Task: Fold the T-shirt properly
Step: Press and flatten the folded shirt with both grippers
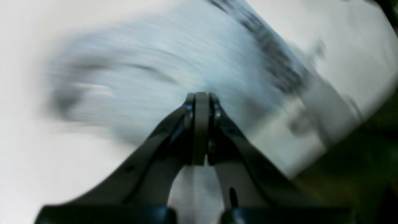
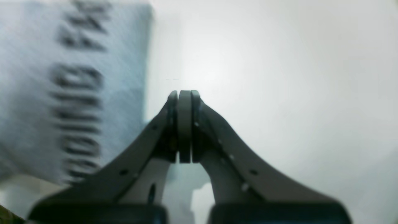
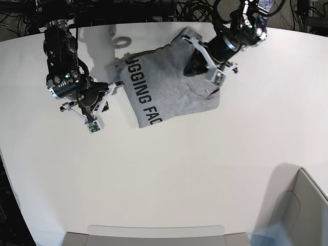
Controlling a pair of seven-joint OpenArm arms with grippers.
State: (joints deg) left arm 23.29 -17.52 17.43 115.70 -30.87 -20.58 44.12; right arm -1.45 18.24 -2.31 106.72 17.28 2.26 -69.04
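The light grey T-shirt (image 3: 164, 87) lies partly folded on the white table at the back middle, with its black lettering facing up. It shows blurred in the left wrist view (image 1: 174, 56) and at the left of the right wrist view (image 2: 28, 93). My left gripper (image 1: 201, 95) is shut, with no cloth seen between its jaws. It hovers over the shirt's right part near the collar (image 3: 193, 64). My right gripper (image 2: 185, 91) is shut and empty. It sits just left of the shirt's left edge (image 3: 116, 87), over bare table.
A small ring-shaped shadow (image 3: 122, 42) lies on the table behind the shirt. A grey bin (image 3: 302, 210) stands at the front right corner, and a flat grey tray (image 3: 154, 236) at the front edge. Dark cables run along the back edge.
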